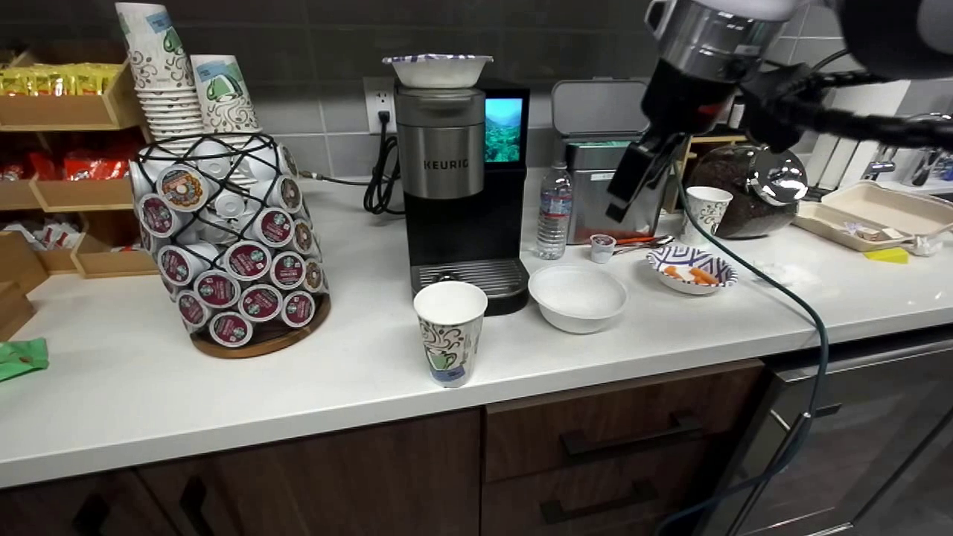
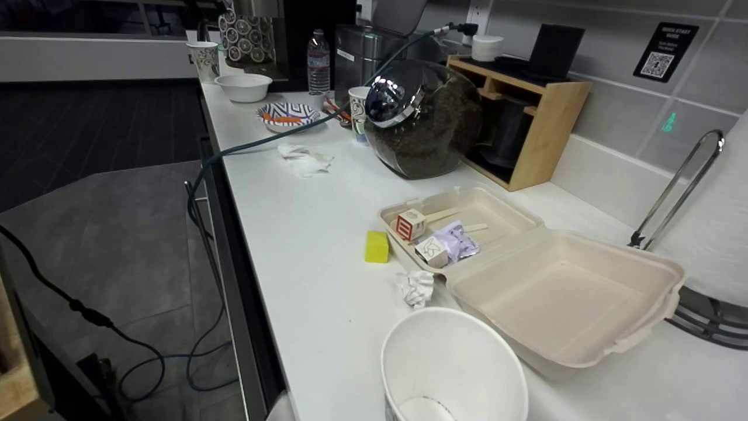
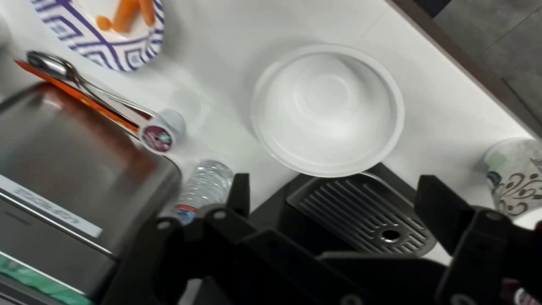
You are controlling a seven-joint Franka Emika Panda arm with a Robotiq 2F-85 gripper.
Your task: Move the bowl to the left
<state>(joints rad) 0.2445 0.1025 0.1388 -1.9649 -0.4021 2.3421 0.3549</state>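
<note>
The plain white round bowl [image 1: 579, 298] stands upright on the white counter, in front and to the right of the coffee maker in an exterior view. It also shows at the far end of the counter in an exterior view [image 2: 244, 88]. In the wrist view the bowl [image 3: 328, 110] lies just beyond the fingertips, and its inside looks empty. My gripper [image 3: 333, 184] is open, its two black fingers wide apart with nothing between them. In an exterior view the gripper [image 1: 622, 197] hangs well above the counter, pointing down and apart from the bowl.
A paper cup [image 1: 450, 335] stands left of the bowl near the counter edge. The coffee maker [image 1: 447, 164], a water bottle [image 1: 553, 216], a pod [image 1: 602, 248] and a patterned dish [image 1: 692, 269] with orange pieces surround it. A cable [image 1: 782, 290] hangs across the counter.
</note>
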